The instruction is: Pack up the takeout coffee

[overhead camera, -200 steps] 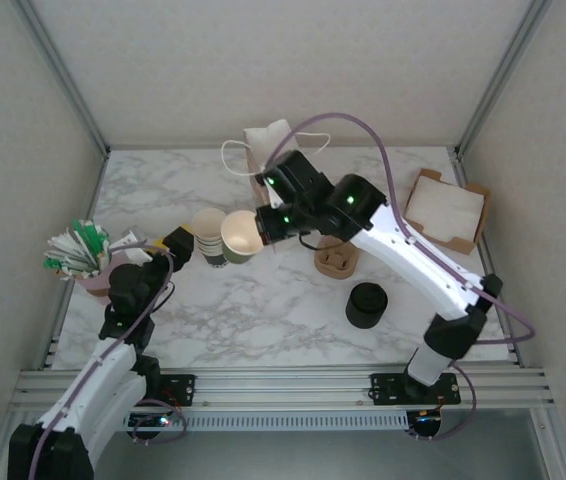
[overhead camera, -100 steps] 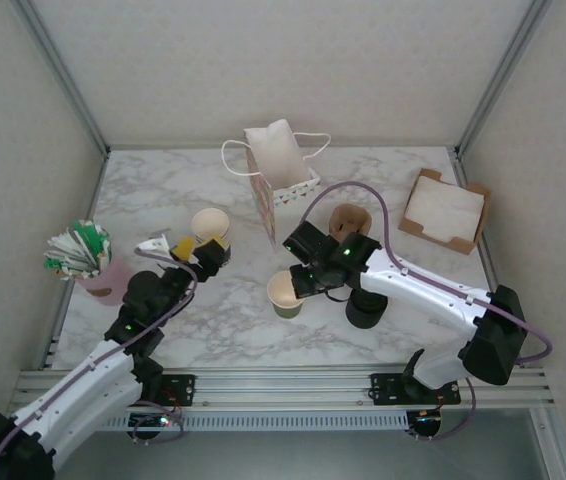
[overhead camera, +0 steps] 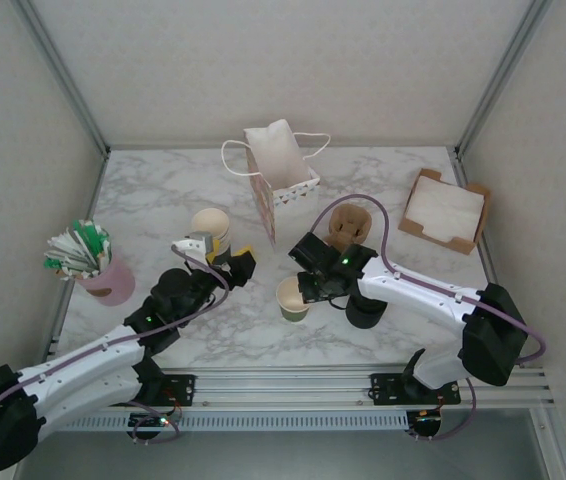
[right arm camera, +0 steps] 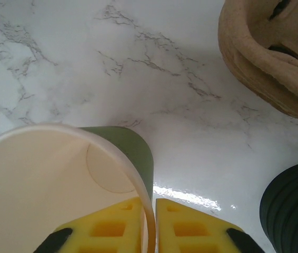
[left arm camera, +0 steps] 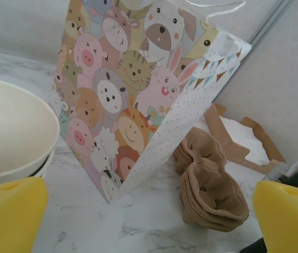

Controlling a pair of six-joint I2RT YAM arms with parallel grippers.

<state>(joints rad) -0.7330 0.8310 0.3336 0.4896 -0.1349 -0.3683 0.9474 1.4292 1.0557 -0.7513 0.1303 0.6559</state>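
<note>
Left edge: a pink cup [overhead camera: 111,285] full of sachets stands by the left wall, well apart from both arms.
Cup stack: the cream cups [overhead camera: 210,224] stand just behind the left gripper [overhead camera: 229,262].
Left gripper: its yellow pads are spread wide, with nothing between them.
Bag: the animal-print paper bag [overhead camera: 281,180] stands upright at the back middle.
Surface: the marble table [overhead camera: 163,190] lies bare between the cup stack and the takeout coffee.
Takeout coffee: it [overhead camera: 292,298] is upright at the front middle, showing its cream inside.
Right gripper: it [overhead camera: 309,290] is pinched on the rim of the takeout coffee, one finger inside and one outside.
Right side: brown pulp carriers [overhead camera: 347,226] lie behind, a black lid stack [overhead camera: 366,312] stands just beside, and a cardboard tray [overhead camera: 431,180] sits by the right wall.
Change: in half a second the left gripper has come rightward, nearer the takeout coffee, which has barely shifted.
</note>
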